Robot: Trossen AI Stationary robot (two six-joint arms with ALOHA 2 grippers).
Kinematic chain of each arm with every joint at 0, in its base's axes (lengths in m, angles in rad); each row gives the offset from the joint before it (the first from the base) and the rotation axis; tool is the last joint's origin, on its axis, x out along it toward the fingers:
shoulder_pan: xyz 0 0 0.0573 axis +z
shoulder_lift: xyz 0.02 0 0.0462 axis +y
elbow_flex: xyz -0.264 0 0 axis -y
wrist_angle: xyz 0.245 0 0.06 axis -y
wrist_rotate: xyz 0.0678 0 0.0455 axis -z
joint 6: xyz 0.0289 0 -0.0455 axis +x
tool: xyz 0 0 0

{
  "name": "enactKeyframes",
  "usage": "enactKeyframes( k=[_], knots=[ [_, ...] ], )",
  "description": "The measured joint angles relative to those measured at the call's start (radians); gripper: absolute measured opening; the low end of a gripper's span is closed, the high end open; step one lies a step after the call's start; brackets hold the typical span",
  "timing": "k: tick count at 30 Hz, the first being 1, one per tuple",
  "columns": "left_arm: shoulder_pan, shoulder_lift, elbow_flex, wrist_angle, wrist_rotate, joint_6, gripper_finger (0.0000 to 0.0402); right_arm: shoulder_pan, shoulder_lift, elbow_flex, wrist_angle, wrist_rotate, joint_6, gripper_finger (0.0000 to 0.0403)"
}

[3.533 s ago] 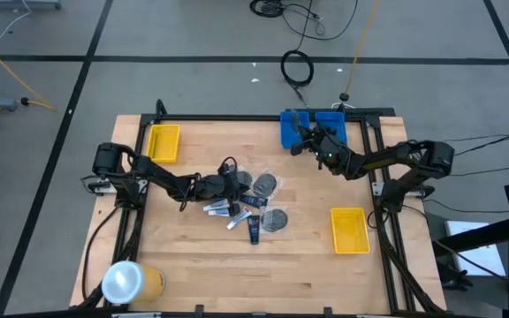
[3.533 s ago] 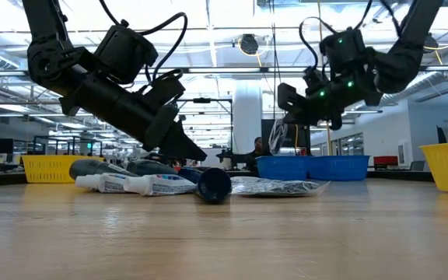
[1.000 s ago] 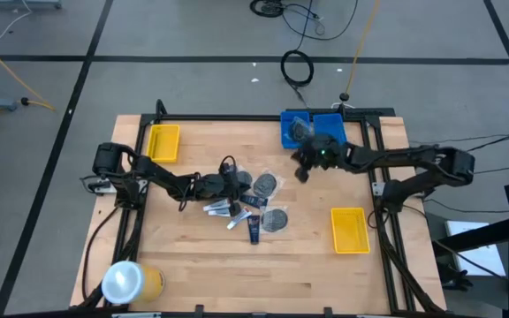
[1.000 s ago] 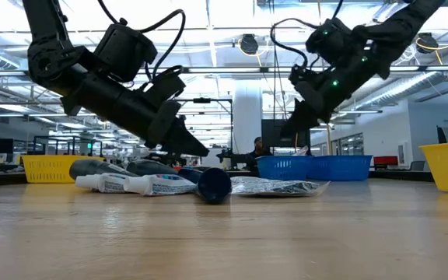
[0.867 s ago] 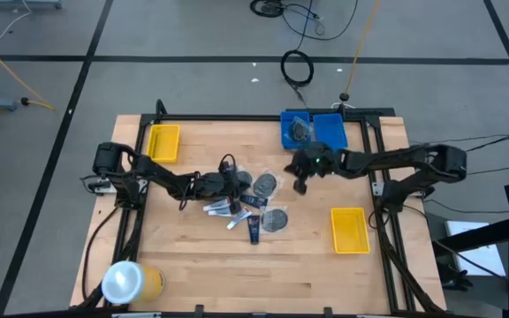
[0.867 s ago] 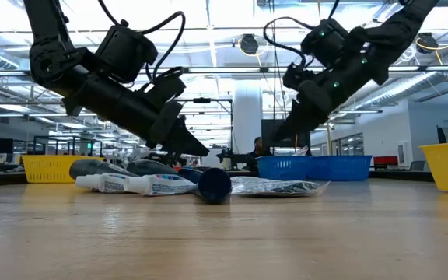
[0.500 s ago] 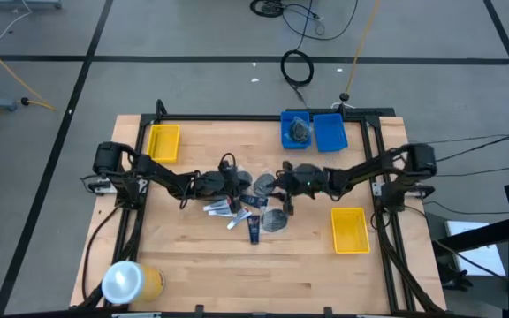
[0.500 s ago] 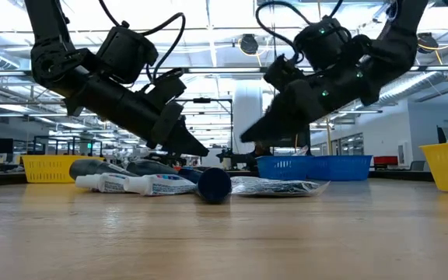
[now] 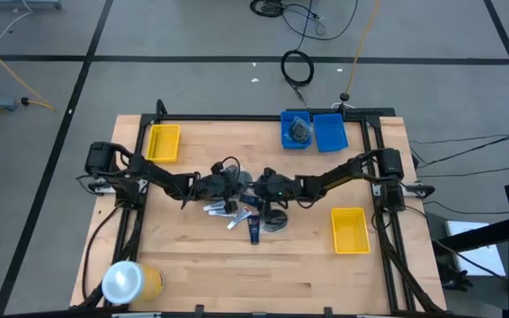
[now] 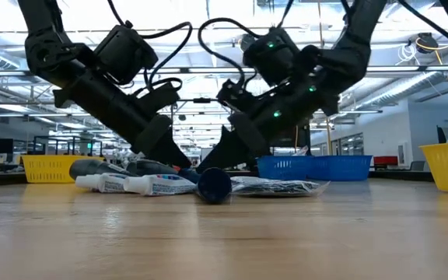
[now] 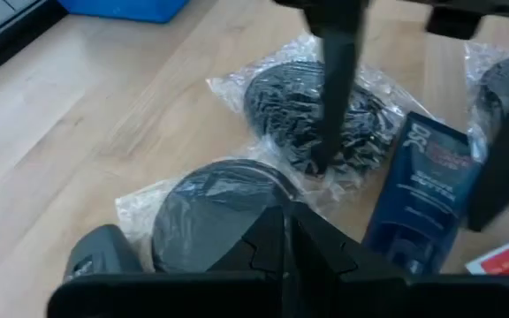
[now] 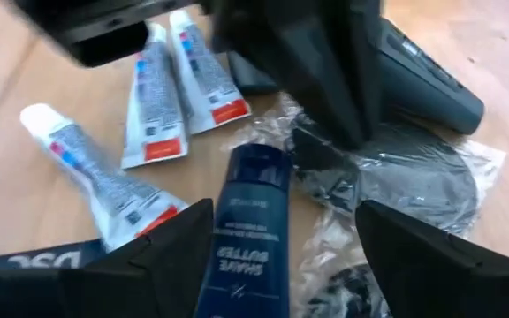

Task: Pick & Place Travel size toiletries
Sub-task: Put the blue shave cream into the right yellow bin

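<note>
From above I see the travel toiletries heaped at the centre of the pale wooden worktop [image 9: 193, 265]: small white tubes [image 9: 219, 208], a dark blue shave-butter tube [image 9: 254, 231] at the heap's 6 o'clock, and round grey discs in clear crinkled bags [image 9: 277, 221]. My left tool [image 9: 231, 187] sits at the heap's 9 o'clock, my right tool [image 9: 259, 188] at its 3 o'clock. One bagged disc [image 9: 300, 130] lies in the blue bin [image 9: 330, 134] at 12 o'clock.

At worktop level, both arms slant down over the pile [image 10: 201, 184].

Left wrist: my tool's fingers are pressed together, empty, just over a bagged disc [image 11: 203, 201].

Right wrist: my tool [image 12: 277, 243] is spread wide, holding nothing, straddling the shave-butter tube [image 12: 244, 231], white tubes with red ends [image 12: 153, 102] beside it.
</note>
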Motion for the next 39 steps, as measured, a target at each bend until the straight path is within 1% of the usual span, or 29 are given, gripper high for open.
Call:
enactKeyframes(
  k=[10, 15, 20, 24, 27, 30, 33, 35, 39],
  knots=[
    [-0.026, 0.001, 0.000, 0.011, -0.001, 0.005, 0.0026, 0.011, 0.000, -0.003, -0.001, -0.008, 0.002, 0.0196],
    [-0.031, 0.001, 0.000, 0.013, -0.001, 0.005, 0.0026, 0.017, 0.000, -0.003, -0.008, -0.028, -0.004, 0.0178],
    [-0.031, 0.001, 0.000, 0.014, -0.001, 0.001, 0.0026, 0.020, 0.004, -0.003, -0.020, -0.026, -0.012, 0.0181],
    [-0.031, 0.001, 0.000, 0.015, -0.001, 0.001, 0.0026, 0.020, 0.023, -0.005, -0.027, -0.031, -0.006, 0.0199],
    [-0.031, 0.001, 0.000, 0.017, -0.001, 0.001, 0.0026, 0.022, 0.058, -0.004, 0.014, -0.048, -0.008, 0.0214],
    [-0.031, 0.001, 0.000, 0.018, -0.001, 0.000, 0.0026, 0.027, 0.064, -0.003, 0.031, -0.045, -0.008, 0.0216],
    [-0.031, 0.001, 0.000, 0.020, -0.001, 0.000, 0.0026, 0.031, 0.063, -0.003, 0.026, -0.029, -0.016, 0.0199],
    [-0.031, 0.001, 0.000, 0.021, 0.000, 0.000, 0.0026, 0.032, 0.062, -0.003, 0.022, -0.007, -0.018, 0.0180],
    [-0.031, 0.001, 0.000, 0.021, 0.000, 0.000, 0.0026, 0.031, 0.058, -0.003, 0.018, 0.006, -0.014, 0.0135]
  ],
)
